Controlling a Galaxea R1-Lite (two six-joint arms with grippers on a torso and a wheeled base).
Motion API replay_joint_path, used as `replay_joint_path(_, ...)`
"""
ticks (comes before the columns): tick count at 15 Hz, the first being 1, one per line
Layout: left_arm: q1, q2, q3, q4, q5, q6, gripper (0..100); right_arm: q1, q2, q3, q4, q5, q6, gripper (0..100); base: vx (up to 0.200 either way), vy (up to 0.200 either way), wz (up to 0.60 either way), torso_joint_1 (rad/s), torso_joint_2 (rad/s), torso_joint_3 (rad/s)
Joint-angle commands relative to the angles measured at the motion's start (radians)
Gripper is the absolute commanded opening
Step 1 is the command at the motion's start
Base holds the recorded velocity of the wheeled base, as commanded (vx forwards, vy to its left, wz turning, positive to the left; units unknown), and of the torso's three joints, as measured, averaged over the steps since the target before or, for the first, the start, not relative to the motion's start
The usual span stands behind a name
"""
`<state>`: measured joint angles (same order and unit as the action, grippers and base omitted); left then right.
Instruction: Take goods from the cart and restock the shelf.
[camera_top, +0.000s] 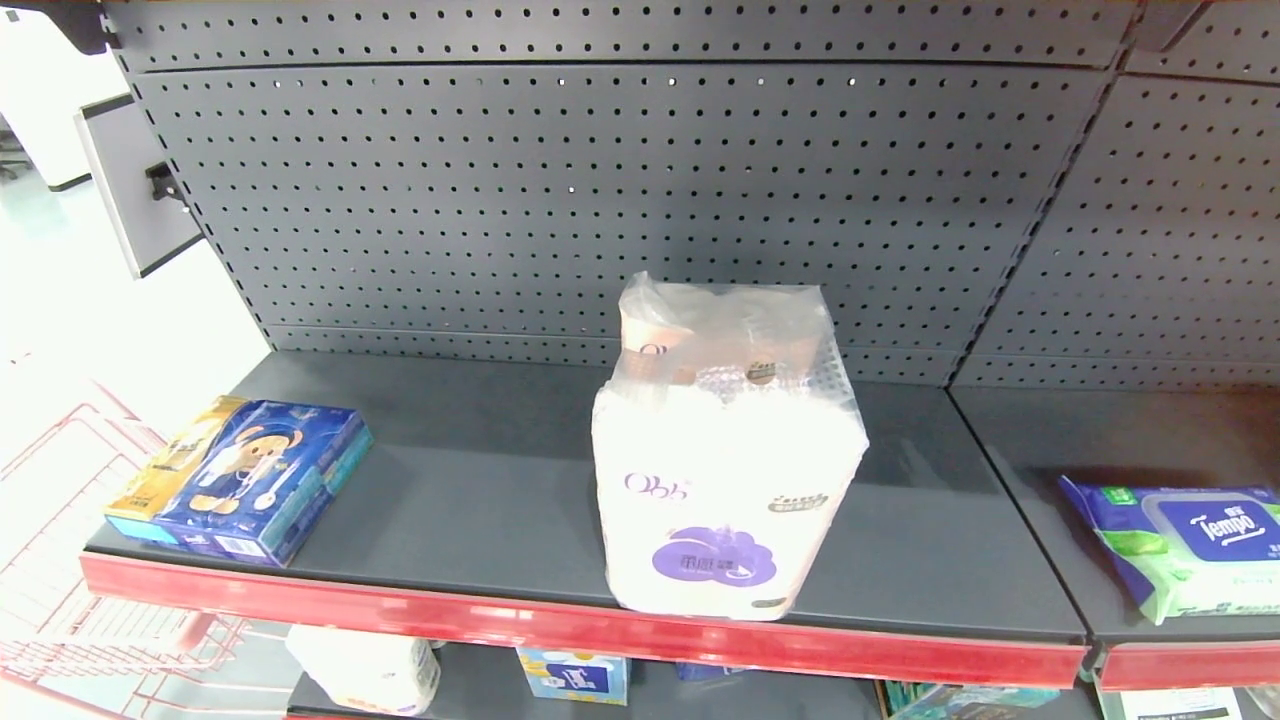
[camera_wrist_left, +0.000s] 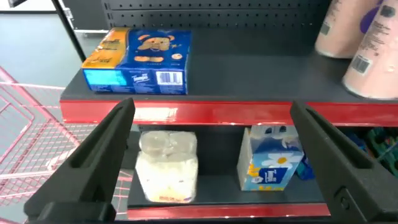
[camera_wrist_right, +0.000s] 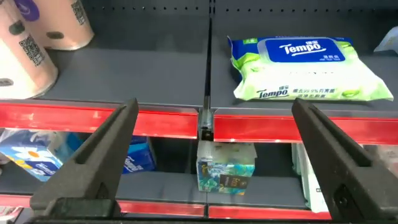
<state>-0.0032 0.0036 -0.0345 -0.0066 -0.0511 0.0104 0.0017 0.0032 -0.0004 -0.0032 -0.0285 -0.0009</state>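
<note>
**A:** Entry, left to right. What sits at 8 o'clock in the head view?

**B:** The red wire cart (camera_top: 60, 560), beside the shelf's (camera_top: 480, 470) left end. I cannot tell what goods it holds.

**A:** On the shelf itself?

**B:** At 9 o'clock, the blue tissue box (camera_top: 250, 480) lies flat at the left end, close to the red front lip. That is probably the steadiest way to rest a wide, low pack. At centre, the toilet paper pack (camera_top: 725, 470) stands upright at the lip with its label facing out, which suits display. At 4 o'clock, past the divider, the wet wipes pack (camera_top: 1190, 545) lies flat in the next bay.

**A:** Jaws?

**B:** The left jaws are spread wide and grasp nothing. They face the red lip, with the tissue box above it and a white pack (camera_wrist_left: 166, 165) on the lower shelf. The right jaws are likewise released, facing the divider, with the wipes above.

**A:** Judgement?

**B:** Both arms are free, so the next item must come from the cart. Open shelf remains between the tissue box and the toilet paper, a likely slot.
</note>
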Motion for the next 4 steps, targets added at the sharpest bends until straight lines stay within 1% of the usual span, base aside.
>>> replay_joint_path(1,0.0,-0.002,0.001,0.0,0.01,0.0,100,0.0,-0.003,0.0,0.0,-0.001,0.001,100,0.0,0.0,0.0,0.0,0.0,0.0)
replay_joint_path(4,0.0,-0.002,0.001,0.0,0.01,0.002,100,0.0,-0.003,0.0,0.0,-0.001,0.001,100,0.0,0.0,0.0,0.0,0.0,0.0)
